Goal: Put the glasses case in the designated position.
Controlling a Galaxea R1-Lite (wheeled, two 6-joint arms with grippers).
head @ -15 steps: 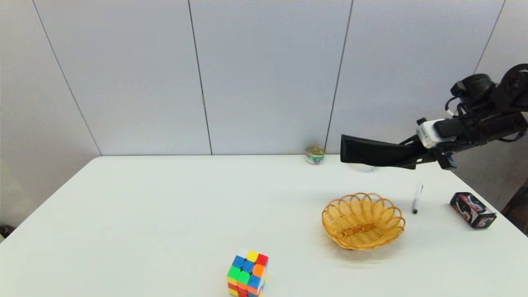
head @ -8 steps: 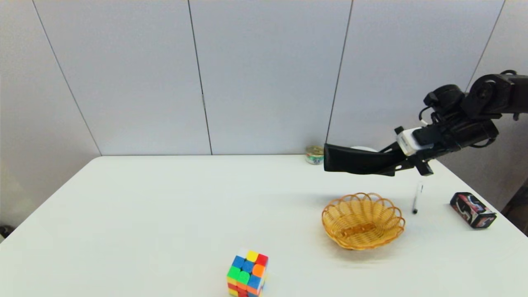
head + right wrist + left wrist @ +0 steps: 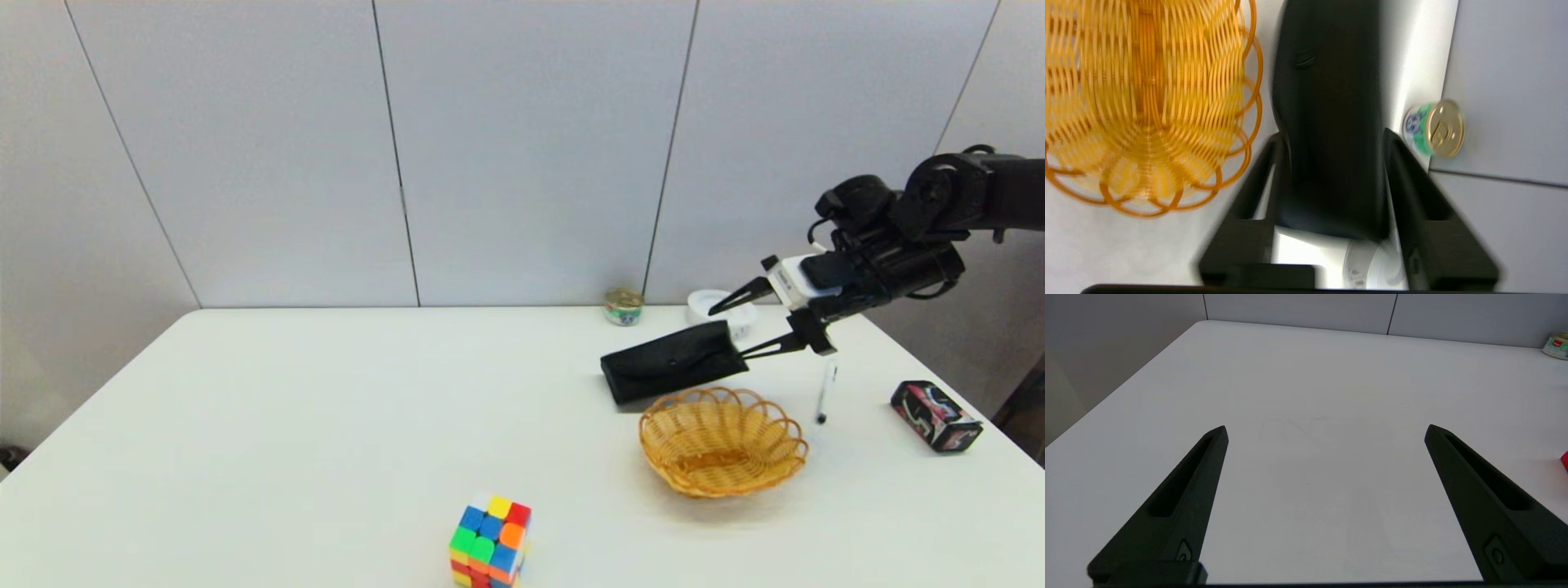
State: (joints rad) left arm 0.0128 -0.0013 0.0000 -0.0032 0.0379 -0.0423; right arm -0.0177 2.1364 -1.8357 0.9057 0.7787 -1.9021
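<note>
behind one basket [image 3: 722, 441]: one glasses case [image 3: 671, 371] on table; right tool [image 3: 740, 327] apart, left tool [image 3: 1325, 430] apart.

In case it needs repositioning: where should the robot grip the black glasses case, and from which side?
Probably grip the glasses case at its right end, across its narrow width, coming from the robot's right; the open right gripper straddles it there. The basket crowds its near long side. The left gripper is parked, open.

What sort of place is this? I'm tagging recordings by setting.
Probably a robot test room, not a home: a bare white table against plain grey wall panels, with unrelated props like a multicoloured puzzle cube and woven yellow basket.
</note>
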